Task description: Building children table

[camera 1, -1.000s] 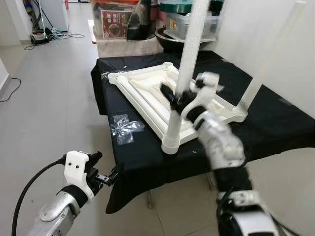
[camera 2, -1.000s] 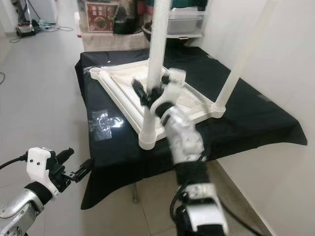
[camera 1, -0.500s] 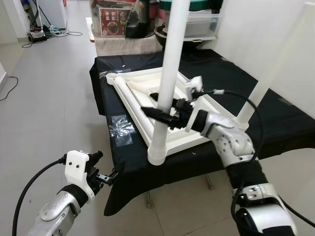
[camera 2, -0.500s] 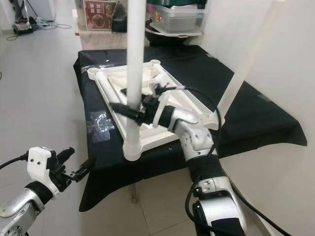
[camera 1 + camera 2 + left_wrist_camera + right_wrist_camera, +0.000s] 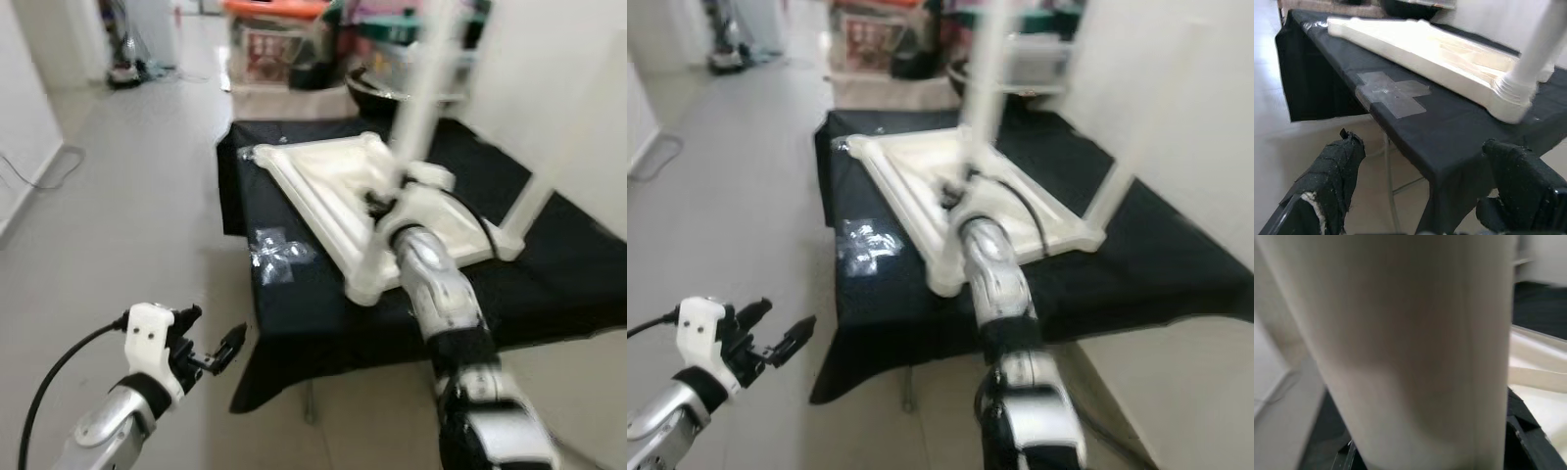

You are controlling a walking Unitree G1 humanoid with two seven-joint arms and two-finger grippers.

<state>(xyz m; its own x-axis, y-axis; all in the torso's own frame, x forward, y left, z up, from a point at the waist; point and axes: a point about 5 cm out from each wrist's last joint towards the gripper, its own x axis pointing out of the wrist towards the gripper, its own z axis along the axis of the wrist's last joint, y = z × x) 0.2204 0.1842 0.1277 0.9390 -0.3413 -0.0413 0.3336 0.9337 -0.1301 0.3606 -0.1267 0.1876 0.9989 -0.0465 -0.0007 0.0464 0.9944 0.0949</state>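
Tabletop [image 5: 338,191] inside black table [image 5: 294,323] edge, right hand [image 5: 384,204] at leg [image 5: 423,93]

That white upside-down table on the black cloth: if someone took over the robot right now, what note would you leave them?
Right tool: at the near white leg, apparently gripping it; the fingers are blurred.
Left tool: open, idle, low beside the black-covered table.
White tabletop lies upside down on the cloth. The near leg stands in its corner socket; a second leg stands at the far-right corner.
Left: the other corners appear to have no legs. Seating cannot be judged.
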